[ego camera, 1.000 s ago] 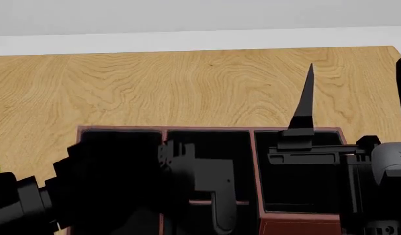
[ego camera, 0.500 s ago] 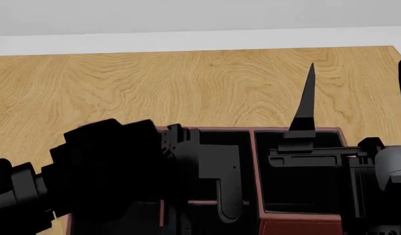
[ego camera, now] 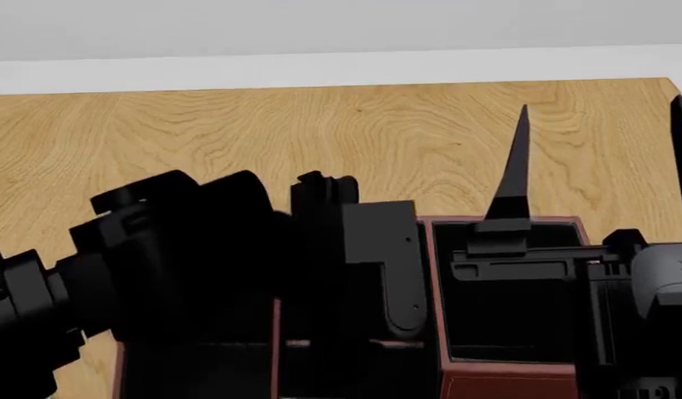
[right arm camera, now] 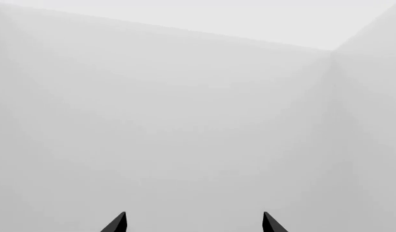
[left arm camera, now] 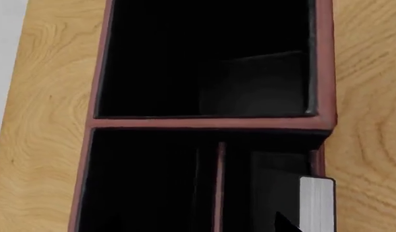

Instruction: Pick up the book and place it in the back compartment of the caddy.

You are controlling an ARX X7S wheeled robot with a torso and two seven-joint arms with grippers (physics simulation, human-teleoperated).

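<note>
The caddy (ego camera: 433,283), dark red-brown with a black inside, lies at the near edge of the head view, partly covered by my left arm. From the left wrist view its rim (left arm camera: 211,123) parts one large section from two narrower ones. The book's pale page edge (left arm camera: 317,203) stands in the narrow section against the outer wall. My left gripper (ego camera: 369,270) hovers above the caddy. One black fingertip (left arm camera: 285,224) shows right beside the book. My right gripper (ego camera: 600,116) is open and empty, fingers pointing up, and faces the wall (right arm camera: 193,222).
The wooden table (ego camera: 264,141) stretches beyond the caddy to a white wall. The table's right edge (ego camera: 676,91) lies just past my right gripper. My right arm (ego camera: 640,291) stands over the caddy's right end.
My left arm has risen and moved toward the far side, now covering more of the caddy's left and middle sections. The right gripper has barely moved.
</note>
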